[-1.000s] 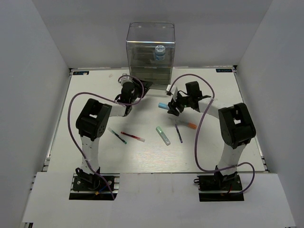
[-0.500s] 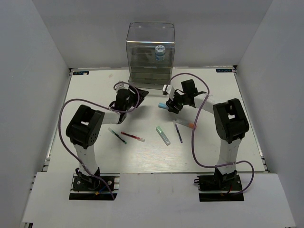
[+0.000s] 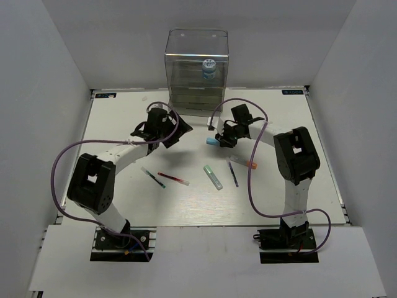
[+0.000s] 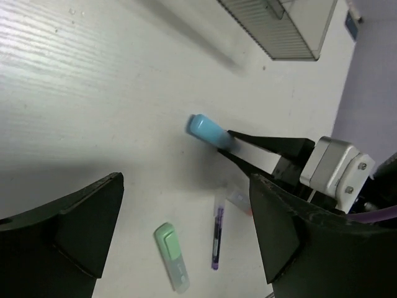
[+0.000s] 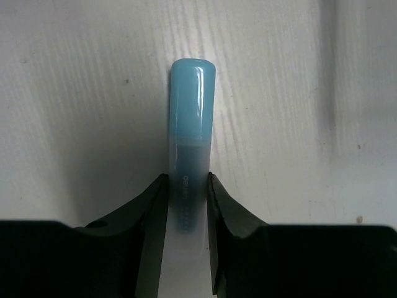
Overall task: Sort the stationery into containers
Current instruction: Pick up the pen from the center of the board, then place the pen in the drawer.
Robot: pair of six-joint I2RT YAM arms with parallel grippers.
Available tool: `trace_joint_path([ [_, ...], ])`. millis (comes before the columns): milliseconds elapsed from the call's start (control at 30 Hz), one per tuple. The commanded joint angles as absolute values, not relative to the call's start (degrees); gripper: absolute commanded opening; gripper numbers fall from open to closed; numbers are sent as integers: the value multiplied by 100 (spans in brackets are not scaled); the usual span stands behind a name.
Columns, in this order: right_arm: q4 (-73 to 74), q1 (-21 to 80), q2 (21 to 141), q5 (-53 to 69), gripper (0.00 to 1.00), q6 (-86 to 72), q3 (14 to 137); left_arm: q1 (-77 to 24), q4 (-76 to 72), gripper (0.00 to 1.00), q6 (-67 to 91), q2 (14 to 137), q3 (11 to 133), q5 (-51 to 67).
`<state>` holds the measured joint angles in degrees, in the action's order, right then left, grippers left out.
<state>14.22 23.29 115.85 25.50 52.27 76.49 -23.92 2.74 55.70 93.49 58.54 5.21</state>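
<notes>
Light blue marker (image 5: pixel 191 105) pinched in right pincer (image 5: pixel 187 181), left pincer (image 4: pixel 185 180) spread, green-white marker (image 3: pixel 213 177) and cabinet (image 3: pixel 186 68) nearby

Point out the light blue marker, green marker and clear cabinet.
light blue marker (image 5: pixel 191 99), right wrist view, blue cap.
green marker (image 4: pixel 169 248), left wrist view, green end.
clear cabinet (image 3: pixel 196 40), top view, top panel.

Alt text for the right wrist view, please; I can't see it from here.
A light blue plastic marker lies on the white table, its pale barrel pinched between the right end effector's two black fingers.
</notes>
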Motion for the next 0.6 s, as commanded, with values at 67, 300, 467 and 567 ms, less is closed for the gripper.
trace_joint_path([
  [67, 2293, 2329, 10988, 3040, 0, 5642, 8050, -2461, 1959, 93, 5343, 8869, 6179, 387],
  [300, 2312, 2417, 10994, 3323, 0, 5265, 9699, -2583, 2469, 100, 6213, 8982, 6379, 799],
  [467, 2224, 2426, 11644, 2910, 0, 5264, 10790, -2707, 3004, 100, 6811, 9386, 6854, 861],
  [567, 2136, 2452, 12066, 2681, 0, 5519, 11240, -2812, 3690, 100, 6934, 9851, 7547, 861],
])
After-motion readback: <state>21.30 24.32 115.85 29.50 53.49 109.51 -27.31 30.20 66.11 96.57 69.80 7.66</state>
